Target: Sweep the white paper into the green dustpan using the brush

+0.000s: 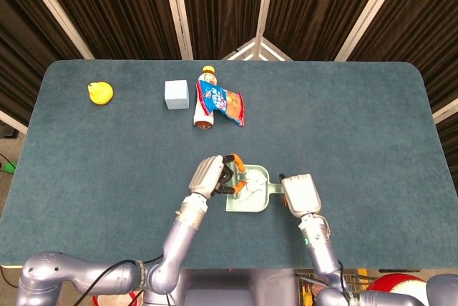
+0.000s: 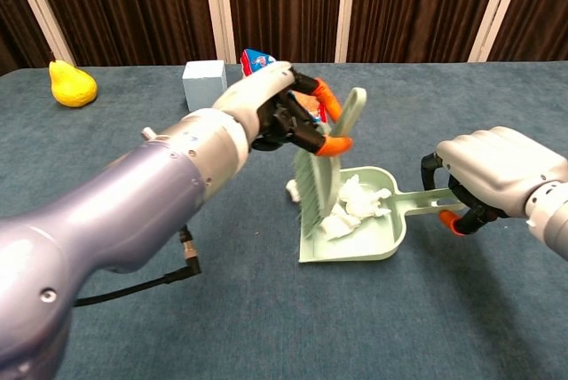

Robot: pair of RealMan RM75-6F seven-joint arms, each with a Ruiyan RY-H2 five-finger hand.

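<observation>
The pale green dustpan (image 2: pixel 383 244) (image 1: pixel 261 206) lies flat on the table, mouth to the left. My right hand (image 2: pixel 497 175) (image 1: pixel 299 194) grips its handle. Crumpled white paper (image 2: pixel 353 207) (image 1: pixel 250 186) lies inside the pan, and a small bit (image 2: pixel 291 190) shows just outside the left rim. My left hand (image 2: pixel 284 118) (image 1: pixel 215 176) holds the green brush (image 2: pixel 319 185) upright by its handle, bristles down at the pan's mouth, against the paper.
At the back of the table lie a yellow pear (image 1: pixel 100 92) (image 2: pixel 71 83), a pale blue cube (image 1: pixel 176 94) (image 2: pixel 203 81), a bottle (image 1: pixel 205 99) on its side and a snack bag (image 1: pixel 223 103). A cable (image 2: pixel 133 287) hangs from my left arm.
</observation>
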